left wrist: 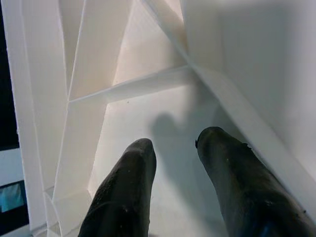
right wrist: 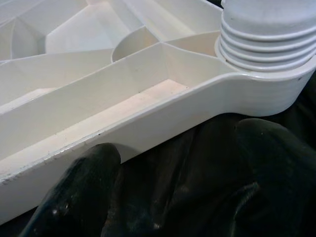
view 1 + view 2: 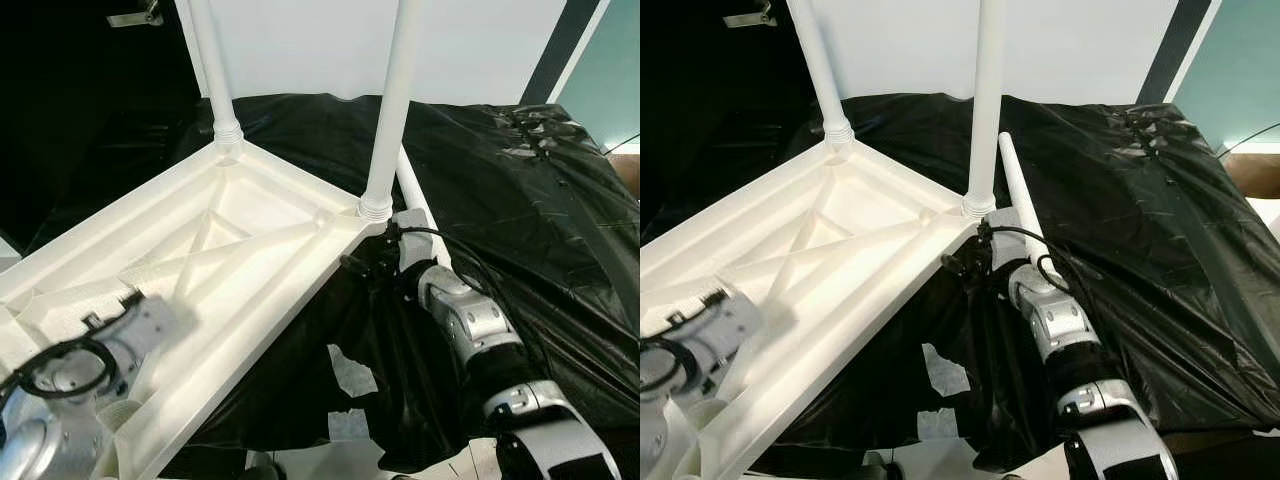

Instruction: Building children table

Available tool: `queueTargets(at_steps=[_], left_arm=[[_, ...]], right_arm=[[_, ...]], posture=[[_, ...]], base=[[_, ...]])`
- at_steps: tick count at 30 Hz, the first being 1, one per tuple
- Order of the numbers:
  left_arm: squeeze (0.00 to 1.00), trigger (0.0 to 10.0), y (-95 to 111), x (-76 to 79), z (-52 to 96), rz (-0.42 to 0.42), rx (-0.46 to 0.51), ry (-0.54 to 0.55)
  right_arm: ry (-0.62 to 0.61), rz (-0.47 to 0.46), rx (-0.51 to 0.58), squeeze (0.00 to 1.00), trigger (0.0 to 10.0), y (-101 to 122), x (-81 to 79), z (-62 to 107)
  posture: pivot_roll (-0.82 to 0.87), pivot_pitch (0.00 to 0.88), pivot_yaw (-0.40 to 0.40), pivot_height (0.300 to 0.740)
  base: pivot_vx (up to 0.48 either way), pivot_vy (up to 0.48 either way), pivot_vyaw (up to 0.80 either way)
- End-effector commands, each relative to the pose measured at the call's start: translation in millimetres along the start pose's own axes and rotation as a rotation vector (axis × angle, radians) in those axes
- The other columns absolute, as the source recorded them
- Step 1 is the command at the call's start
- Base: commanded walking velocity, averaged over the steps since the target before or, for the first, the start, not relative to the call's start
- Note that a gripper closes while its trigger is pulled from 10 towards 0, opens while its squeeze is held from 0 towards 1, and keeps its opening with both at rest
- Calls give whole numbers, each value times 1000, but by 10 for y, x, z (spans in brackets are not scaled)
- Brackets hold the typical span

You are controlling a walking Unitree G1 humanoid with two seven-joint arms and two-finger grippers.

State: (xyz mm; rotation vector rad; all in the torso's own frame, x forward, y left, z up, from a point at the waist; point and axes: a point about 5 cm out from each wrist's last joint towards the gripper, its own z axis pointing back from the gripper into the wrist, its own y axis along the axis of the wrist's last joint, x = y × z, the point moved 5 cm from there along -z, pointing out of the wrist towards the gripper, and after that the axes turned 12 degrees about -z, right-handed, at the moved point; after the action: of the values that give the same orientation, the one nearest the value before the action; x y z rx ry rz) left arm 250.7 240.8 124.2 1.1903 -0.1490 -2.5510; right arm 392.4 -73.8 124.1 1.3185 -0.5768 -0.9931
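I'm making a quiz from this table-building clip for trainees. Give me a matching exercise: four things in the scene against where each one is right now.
Things
1. loose leg
2. near screwed-in leg
3. left gripper
4. right gripper

Places
A. upright in the tabletop's corner socket
B. over the ribbed underside
C. lying on the black sheet
D. at the outer rim below that corner

Pairs: 1-C, 2-A, 3-B, 4-D

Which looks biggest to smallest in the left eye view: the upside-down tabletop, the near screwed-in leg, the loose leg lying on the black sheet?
1. Upside-down tabletop, by far the largest.
2. Near screwed-in leg, long and upright, its top cut off by the frame.
3. Loose leg, smallest as seen, partly hidden behind the near leg and the right pincer; its true length is unsure.
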Motion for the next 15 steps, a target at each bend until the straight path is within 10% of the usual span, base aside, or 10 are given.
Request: queueTargets(at_steps=[1, 15], left_arm=[[0, 10000, 109, 171, 18, -2, 53, -115], [0, 10000, 946, 117, 72, 106, 372, -141]], right_arm=[[21, -6, -10, 0, 10000, -17, -32, -32], [98, 5, -2, 0, 10000, 28, -66, -191]], posture=[[211, 72, -17, 740], [187, 56, -1, 740]], base=[[0, 0, 0], [0, 0, 0]])
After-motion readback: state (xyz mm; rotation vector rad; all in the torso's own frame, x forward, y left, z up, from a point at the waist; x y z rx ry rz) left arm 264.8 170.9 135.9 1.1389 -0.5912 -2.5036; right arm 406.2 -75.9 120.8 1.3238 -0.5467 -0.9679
